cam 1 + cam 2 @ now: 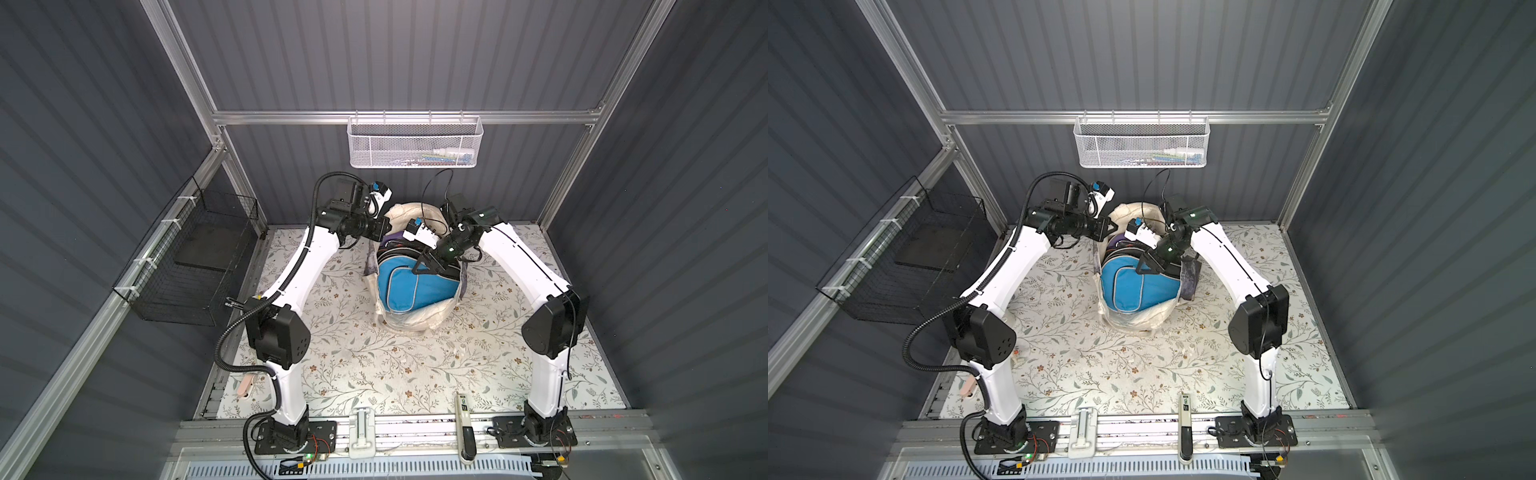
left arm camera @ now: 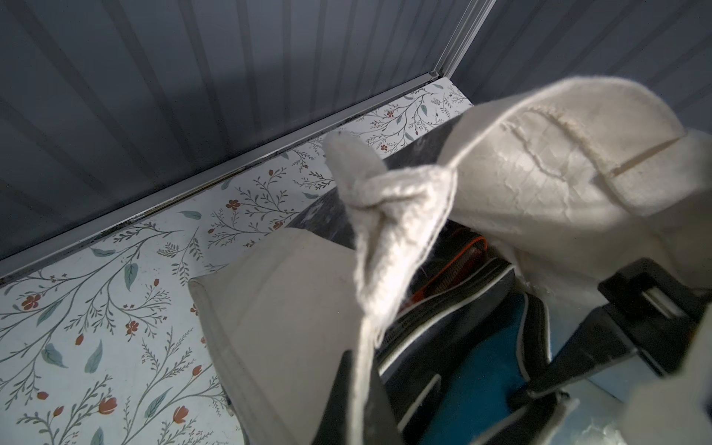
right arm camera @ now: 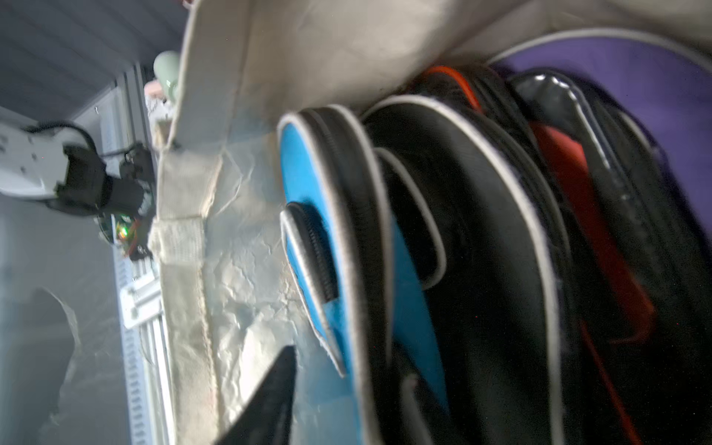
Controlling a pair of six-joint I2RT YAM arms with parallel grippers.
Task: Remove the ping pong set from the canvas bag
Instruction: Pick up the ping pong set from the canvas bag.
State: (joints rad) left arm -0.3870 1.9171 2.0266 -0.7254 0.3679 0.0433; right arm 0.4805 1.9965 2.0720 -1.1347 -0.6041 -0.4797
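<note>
The cream canvas bag (image 1: 415, 322) (image 1: 1138, 322) stands open at the back middle of the floral table. Paddle covers of the ping pong set stand packed inside it. Nearest the front is a blue cover (image 1: 409, 286) (image 3: 304, 173), then a black cover (image 3: 462, 231), a red-and-black case (image 3: 570, 192) and a purple cover (image 3: 616, 69). My left gripper (image 1: 386, 227) (image 2: 360, 385) is shut on the bag's far rim. My right gripper (image 1: 420, 266) reaches into the bag at the blue cover's top edge. One finger (image 3: 273, 397) shows on the cover's outer side; the other is between it and the black cover.
A white mesh basket (image 1: 415, 141) hangs on the back rail above the bag. A black wire basket (image 1: 199, 257) hangs on the left wall. A black-and-white tool (image 1: 463, 424) and a white latch (image 1: 363, 428) lie at the front edge.
</note>
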